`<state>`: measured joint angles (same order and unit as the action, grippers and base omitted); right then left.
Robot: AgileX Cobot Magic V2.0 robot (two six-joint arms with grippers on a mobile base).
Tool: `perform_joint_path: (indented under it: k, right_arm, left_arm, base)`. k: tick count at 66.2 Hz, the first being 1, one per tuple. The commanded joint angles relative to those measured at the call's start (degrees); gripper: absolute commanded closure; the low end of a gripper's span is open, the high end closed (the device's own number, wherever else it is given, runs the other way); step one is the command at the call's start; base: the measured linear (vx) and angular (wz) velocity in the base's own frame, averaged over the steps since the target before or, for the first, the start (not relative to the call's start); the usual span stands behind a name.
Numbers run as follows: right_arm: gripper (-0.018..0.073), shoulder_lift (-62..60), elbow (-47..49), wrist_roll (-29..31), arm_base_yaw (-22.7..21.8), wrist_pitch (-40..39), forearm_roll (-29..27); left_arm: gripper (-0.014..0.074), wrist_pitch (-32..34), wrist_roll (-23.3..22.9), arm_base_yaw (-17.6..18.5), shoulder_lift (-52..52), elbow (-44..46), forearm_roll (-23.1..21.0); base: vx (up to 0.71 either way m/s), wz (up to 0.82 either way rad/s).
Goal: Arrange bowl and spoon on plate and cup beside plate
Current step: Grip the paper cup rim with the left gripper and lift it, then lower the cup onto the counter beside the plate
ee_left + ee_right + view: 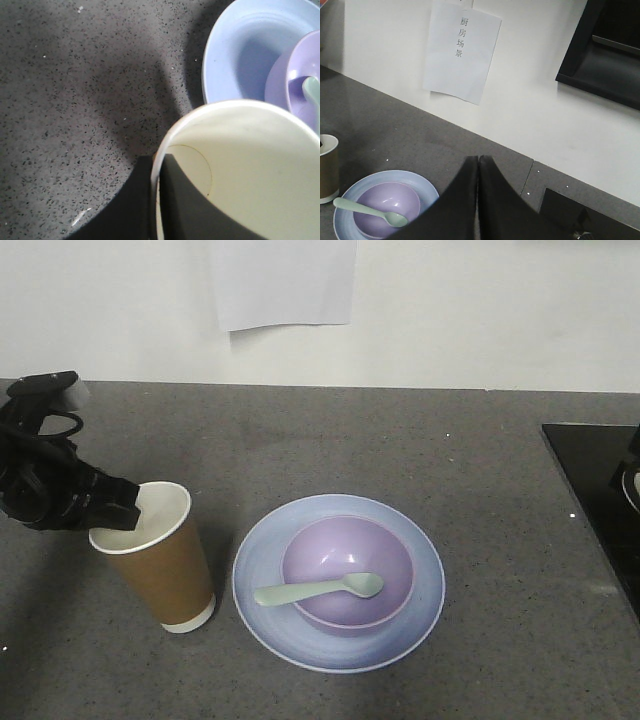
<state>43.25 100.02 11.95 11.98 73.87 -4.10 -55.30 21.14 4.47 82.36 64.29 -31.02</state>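
The brown paper cup stands on the grey counter just left of the pale blue plate. My left gripper is shut on the cup's white rim, with one finger inside and the other outside. On the plate sits the purple bowl, and the mint-green spoon lies across the bowl, handle pointing left over its edge. My right gripper hovers to the right of the plate, fingers pressed together with nothing between them.
A black cooktop is set into the counter at the right edge. A white paper sheet hangs on the wall behind. A dark panel is mounted on the wall at upper right in the right wrist view.
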Motion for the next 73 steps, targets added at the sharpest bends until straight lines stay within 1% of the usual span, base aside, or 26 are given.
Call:
perform_joint_path:
  k: [1, 25, 35, 44, 55, 63, 73]
  right_arm:
    - [0.0565, 1.1, 0.7, -0.2, -0.3, 0.0, -0.2]
    - [0.0565, 1.1, 0.7, -0.2, -0.3, 0.0, -0.2]
    - [0.0565, 1.1, 0.7, -0.2, -0.3, 0.0, -0.2]
    - [0.0565, 1.1, 0.7, -0.2, -0.3, 0.0, -0.2]
    - [0.0565, 1.1, 0.7, -0.2, -0.3, 0.0, -0.2]
    - [0.0565, 1.1, 0.7, -0.3, -0.3, 0.0, -0.2]
    - [0.0565, 1.1, 0.7, -0.3, -0.3, 0.0, -0.2]
  left_arm:
    - [0.0604, 1.8, -0.3, 0.4, -1.6, 1.3, -2.2]
    - [0.0602, 0.8, -0.2, 0.4, -1.6, 1.3, -2.2]
    - [0.0577, 0.4, 0.2, 0.4, -1.6, 1.3, -2.2]
    - [0.0522, 0.3, 0.2, 0.4, -1.6, 1.3, -2.3]
    - [0.042, 0.3, 0.2, 0.4, -1.6, 1.3, -2.6]
    - [0.033, 0.4, 0.2, 0.4, -1.6, 1.3, -4.3]
    - [0.0252, 0.6, 0.2, 0.4, -1.7, 1.4, -8.0]
  base:
    - [0.0, 0.0]
    - [0.0, 0.0]
    - [0.0, 0.0]
    - [0.0, 0.0]
    - [0.0, 0.0]
    - [0.0, 0.0]
    - [0.0, 0.0]
